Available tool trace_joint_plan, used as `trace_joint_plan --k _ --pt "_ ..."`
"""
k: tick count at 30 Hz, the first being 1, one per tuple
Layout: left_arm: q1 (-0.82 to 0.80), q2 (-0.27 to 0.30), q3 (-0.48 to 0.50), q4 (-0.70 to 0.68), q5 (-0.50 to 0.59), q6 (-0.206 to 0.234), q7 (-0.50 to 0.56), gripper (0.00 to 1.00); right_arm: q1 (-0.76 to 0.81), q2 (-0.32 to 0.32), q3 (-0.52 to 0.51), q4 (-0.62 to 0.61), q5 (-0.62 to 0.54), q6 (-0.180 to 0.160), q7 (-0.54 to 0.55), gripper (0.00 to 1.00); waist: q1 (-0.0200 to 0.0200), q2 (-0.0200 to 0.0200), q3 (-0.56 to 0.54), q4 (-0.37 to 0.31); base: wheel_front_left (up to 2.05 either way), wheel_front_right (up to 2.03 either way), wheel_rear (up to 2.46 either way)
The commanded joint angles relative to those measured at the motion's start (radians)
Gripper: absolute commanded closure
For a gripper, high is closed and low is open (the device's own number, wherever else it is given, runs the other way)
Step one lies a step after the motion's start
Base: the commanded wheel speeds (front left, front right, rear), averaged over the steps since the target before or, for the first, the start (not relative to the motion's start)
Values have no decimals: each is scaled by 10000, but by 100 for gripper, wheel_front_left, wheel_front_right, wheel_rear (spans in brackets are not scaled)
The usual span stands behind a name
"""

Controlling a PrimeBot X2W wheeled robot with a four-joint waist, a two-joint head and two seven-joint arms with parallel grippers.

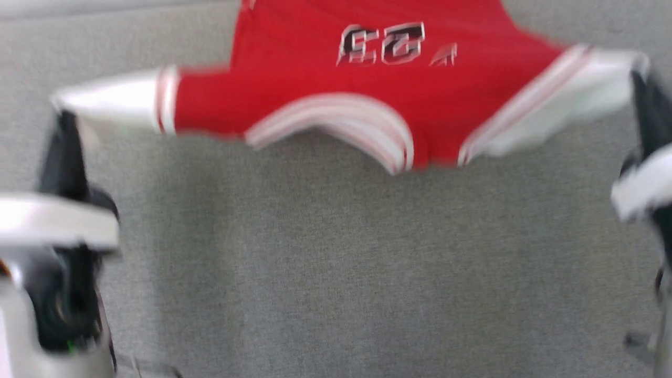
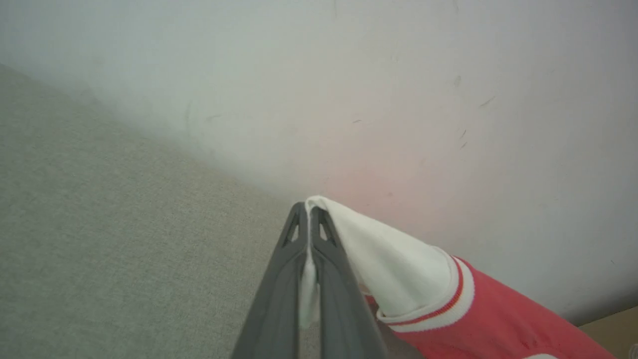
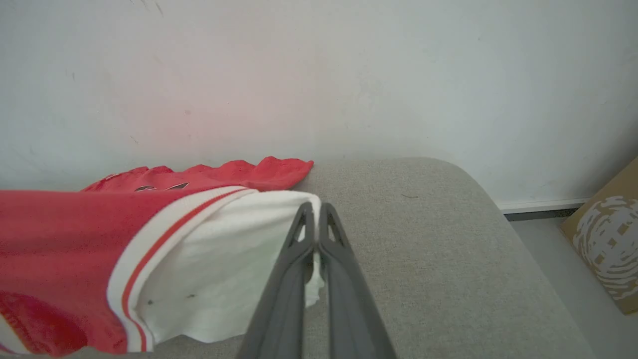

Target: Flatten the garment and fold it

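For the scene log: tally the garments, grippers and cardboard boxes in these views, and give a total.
garment: 1
grippers: 2, the left gripper and the right gripper, each shut on the garment
cardboard box: 1
Total: 4

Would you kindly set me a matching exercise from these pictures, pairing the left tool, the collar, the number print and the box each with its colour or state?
Things:
1. left tool
2. collar
3. number print
4. box

Colour or state:
a. brown with a white pattern
b. shut on a white sleeve
c. black, outlined in white
d. white with red stripes

Pairs: 1-b, 2-d, 3-c, 4-a
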Motion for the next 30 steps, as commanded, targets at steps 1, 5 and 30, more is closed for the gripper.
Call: trace_joint_plan --k 1,5,30 --pt "654 -50 0 -209 -35 -47 65 100 660 239 -239 -275 114 -13 51 100 3 0 -551 -31 0 0 0" --pt "2128 -70 -277 -379 75 -212 395 100 2107 661 -553 -545 287 -13 149 100 3 0 -943 50 0 0 0" --pt "6836 195 -1264 -1999 -429 -916 2113 100 7586 951 -342 -3020 1995 -13 1896 100 3 0 -2597 472 0 0 0"
